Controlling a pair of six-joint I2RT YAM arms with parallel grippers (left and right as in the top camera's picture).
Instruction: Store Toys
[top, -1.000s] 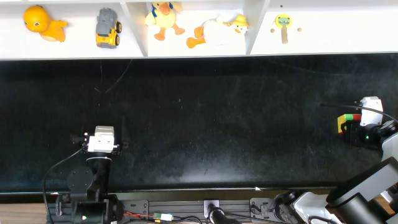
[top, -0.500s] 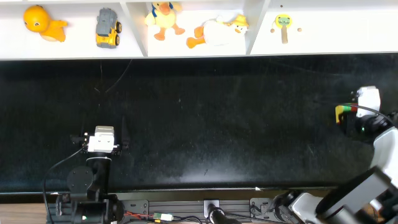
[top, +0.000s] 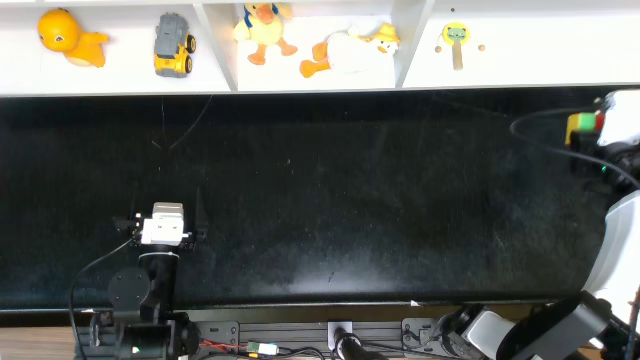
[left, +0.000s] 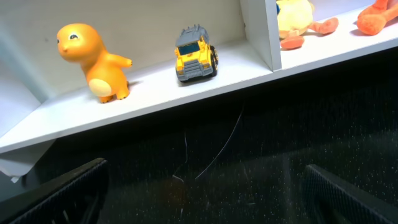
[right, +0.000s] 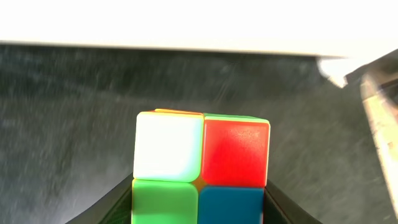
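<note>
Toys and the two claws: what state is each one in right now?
Right gripper: shut on the puzzle cube.
Puzzle cube: clamped between that gripper's fingers.
Left gripper: open, empty.
Orange figure: upright on the shelf.
Yellow toy truck: on its wheels, on the shelf.
Plush duck: in the middle compartment.

Right claw (right: 200, 211), mine: cube (right: 202, 168) lower rows cut off, sides hidden behind my fingers (right: 106, 202). From above, claw runs off right edge. Left claw fingers (left: 56, 193): dark blurs. Yellow plush (left: 292, 15), orange plush (left: 376, 15) cropped on far shelf (left: 155, 99). Small toy (top: 456, 38), far right bay: too small to identify.
</note>
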